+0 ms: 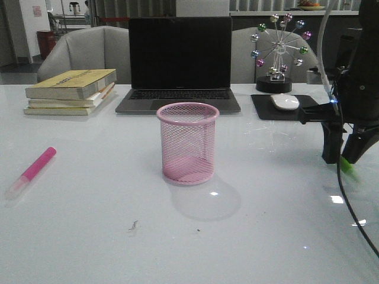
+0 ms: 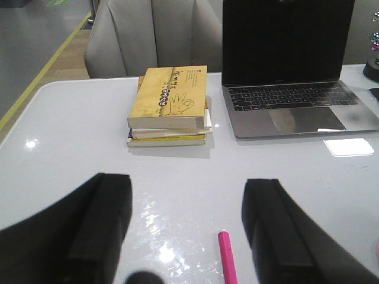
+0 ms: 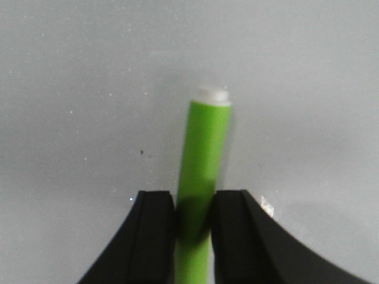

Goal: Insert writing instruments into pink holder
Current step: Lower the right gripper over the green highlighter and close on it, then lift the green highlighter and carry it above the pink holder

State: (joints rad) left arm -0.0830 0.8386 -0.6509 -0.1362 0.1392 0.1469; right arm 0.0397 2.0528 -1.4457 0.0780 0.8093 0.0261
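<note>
The pink mesh holder point(image 1: 188, 142) stands upright mid-table, with nothing showing inside. At the right edge of the front view, my right gripper point(image 1: 342, 158) is down at the tabletop, shut on the green highlighter point(image 1: 349, 167). In the right wrist view both black fingers point(image 3: 155, 228) press the green highlighter point(image 3: 201, 171), its flat end pointing away from the jaws. The pink highlighter point(image 1: 31, 171) lies on the table far left, pale cap toward the front. My left gripper point(image 2: 186, 228) is open above it, with the pink highlighter point(image 2: 227, 260) lying well below and beyond the fingers.
A laptop point(image 1: 179, 65) sits behind the holder, a stack of books point(image 1: 71, 90) at back left, a mouse point(image 1: 285, 102) on a black pad and a ball ornament point(image 1: 278, 50) at back right. A cable point(image 1: 349, 201) hangs from my right arm.
</note>
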